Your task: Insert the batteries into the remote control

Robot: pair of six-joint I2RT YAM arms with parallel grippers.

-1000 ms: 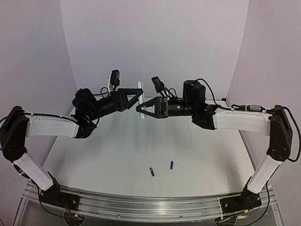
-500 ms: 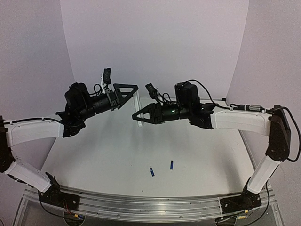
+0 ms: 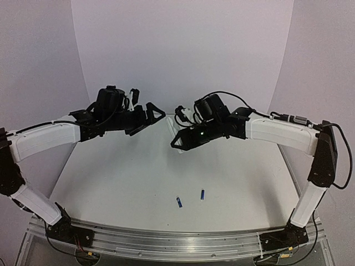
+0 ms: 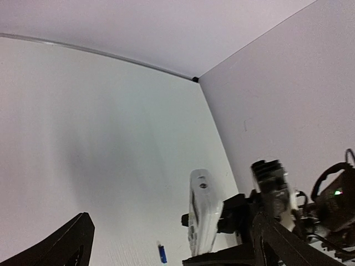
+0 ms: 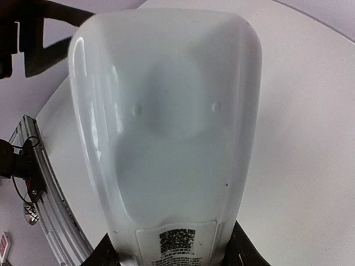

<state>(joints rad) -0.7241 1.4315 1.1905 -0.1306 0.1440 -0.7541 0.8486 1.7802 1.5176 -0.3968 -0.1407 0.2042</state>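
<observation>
Remote [image 5: 166, 127] sat clamped in right gripper [image 3: 178, 143], raised above table [image 3: 111, 177]. Left gripper [image 3: 151, 121] spread wide, empty. Batteries [image 3: 178, 203] [image 3: 202, 194] lay apart on table's near side.

A white counter [image 3: 127, 183] is closed in behind and at both sides by plain pale flat walls that meet at corners, with a ribbed aluminium rail [image 3: 177, 243] along its near edge and a small dark mark [image 4: 195, 80] at one far corner.
</observation>
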